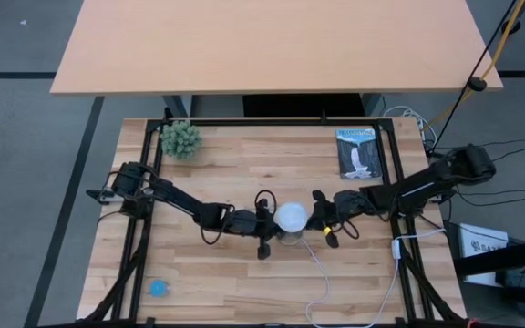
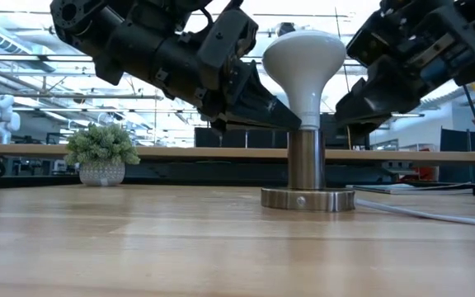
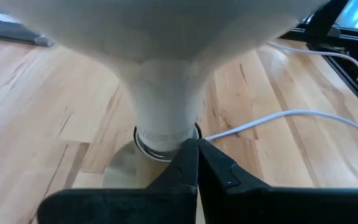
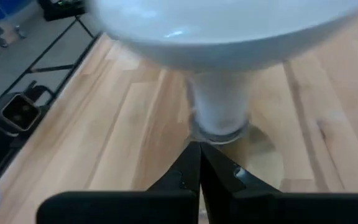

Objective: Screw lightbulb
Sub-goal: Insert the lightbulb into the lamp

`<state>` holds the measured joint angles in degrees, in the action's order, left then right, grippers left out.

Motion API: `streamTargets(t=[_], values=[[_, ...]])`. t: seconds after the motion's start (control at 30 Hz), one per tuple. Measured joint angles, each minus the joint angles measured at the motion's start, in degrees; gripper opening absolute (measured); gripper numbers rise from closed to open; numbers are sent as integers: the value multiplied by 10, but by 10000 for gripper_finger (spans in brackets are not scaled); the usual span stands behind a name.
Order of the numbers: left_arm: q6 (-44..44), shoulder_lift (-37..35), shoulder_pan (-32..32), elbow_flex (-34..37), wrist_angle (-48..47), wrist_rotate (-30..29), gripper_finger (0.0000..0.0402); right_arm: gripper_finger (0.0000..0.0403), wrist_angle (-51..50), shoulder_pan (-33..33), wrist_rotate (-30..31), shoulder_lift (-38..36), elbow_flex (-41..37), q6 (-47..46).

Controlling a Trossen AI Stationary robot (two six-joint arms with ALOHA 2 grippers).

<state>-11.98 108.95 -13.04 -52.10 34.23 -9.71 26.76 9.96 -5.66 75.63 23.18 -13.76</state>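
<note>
Seen from above: pale slatted wooden table point(image 1: 244, 273) filling the lower frame, with a larger plain tan tabletop point(image 1: 272, 41) across the upper frame. Left dark arm reaching in from centre left, right dark arm from centre right, both meeting at frame centre.

At that centre, standing upright: small white lightbulb with a round dome top and tapering neck point(image 2: 303, 66), seated in a cylindrical grey metal socket on a round metal base disc point(image 2: 308, 198). Thin white cord point(image 1: 322, 273) trailing from the socket toward the lower edge.

Left gripper point(image 3: 197, 163) just beside the bulb's neck on the left of the high view, fingers pressed together with tips level with the socket's rim, holding nothing. Right gripper point(image 4: 199, 163) just beside the neck on the opposite side, likewise pressed together and empty. Bulb directly between the two.

Dark rectangular booklet point(image 1: 360, 153) at upper right of the table. Small green potted plant point(image 1: 180, 139) at upper left. Small blue object point(image 1: 158, 288) at lower left.
</note>
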Motion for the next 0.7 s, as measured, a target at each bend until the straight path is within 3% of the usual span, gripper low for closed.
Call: streamTargets(t=[0.33,0.7], values=[[-1,0,-1,0,8,16,0,0,3,0,116,2,0,1],[-1,1,0,0,14,20,0,0,33,3,72,2,0,18]])
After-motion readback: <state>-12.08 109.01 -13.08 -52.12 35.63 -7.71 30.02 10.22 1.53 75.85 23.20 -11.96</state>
